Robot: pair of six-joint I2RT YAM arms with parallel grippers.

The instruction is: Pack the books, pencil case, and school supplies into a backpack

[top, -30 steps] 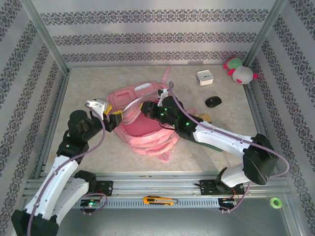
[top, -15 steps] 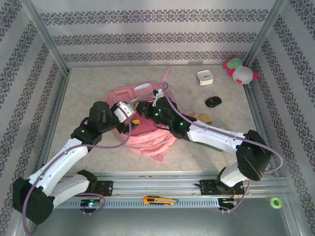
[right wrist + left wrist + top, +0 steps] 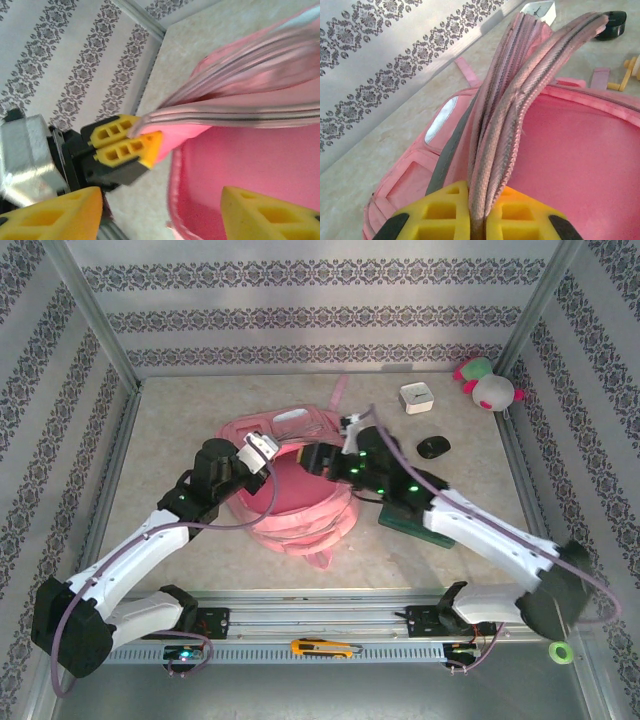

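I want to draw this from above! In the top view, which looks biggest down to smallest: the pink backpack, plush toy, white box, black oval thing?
1. large soft pink fabric backpack
2. pink-and-green plush toy
3. small white square box and small black oval object: these look about alike, so unranked.

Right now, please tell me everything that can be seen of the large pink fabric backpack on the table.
The pink soft-fabric backpack lies flat on the beige table, its main compartment open and showing pink lining. A white patch sits on its far part and a pink strap trails toward the back wall. The left gripper is shut on its ribbed zip edge, holding it up; the right gripper hangs open over the opening.
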